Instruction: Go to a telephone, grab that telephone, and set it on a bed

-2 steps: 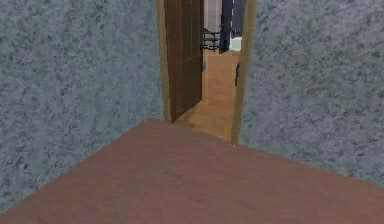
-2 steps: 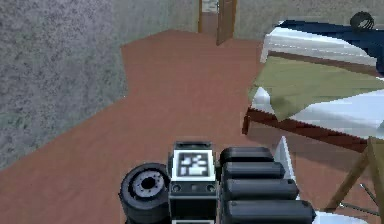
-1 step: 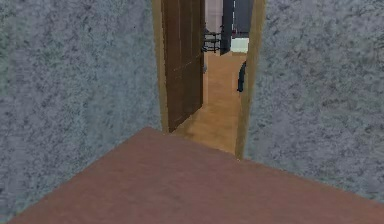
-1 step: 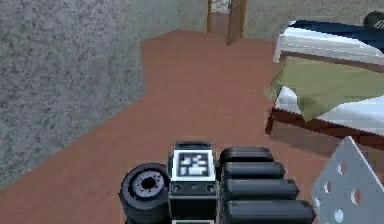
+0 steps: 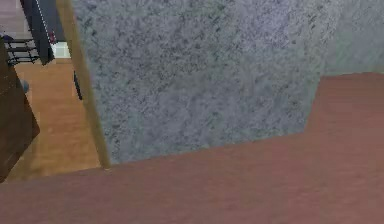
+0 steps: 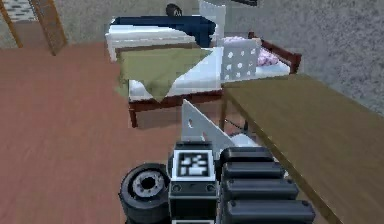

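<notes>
- Black and round, the body of the claw [image 6: 147, 193] sits at the arm side view's bottom edge, just left of a white square marker [image 6: 192, 163] with black marks. Its far end cannot be made out, so whether it grips anything cannot be told.
- Right of the marker lie the arm's dark stacked bars [image 6: 262, 188].
- A pale grey wedge [image 6: 207, 127] stands up just above the marker, close to the claw. Whether it is the telephone, or touches the claw, cannot be told.
- Farther out stands the bed [image 6: 205, 75], with a white mattress, an olive blanket [image 6: 155, 68] draped over its near side and a dark blue cover [image 6: 150, 24] on a second, white bed behind it.
- A white chair back with holes [image 6: 240, 60] stands against the bed's right side, with something pink [image 6: 268, 60] beyond it.
- A brown wooden table [image 6: 310, 120] runs along the right, near the arm.
- Reddish-brown floor [image 6: 70, 130] spreads to the left.
- In the forward view, a grey speckled wall [image 5: 200, 70] stands close ahead, with lighter wooden floor [image 5: 60, 130] past its left edge.
</notes>
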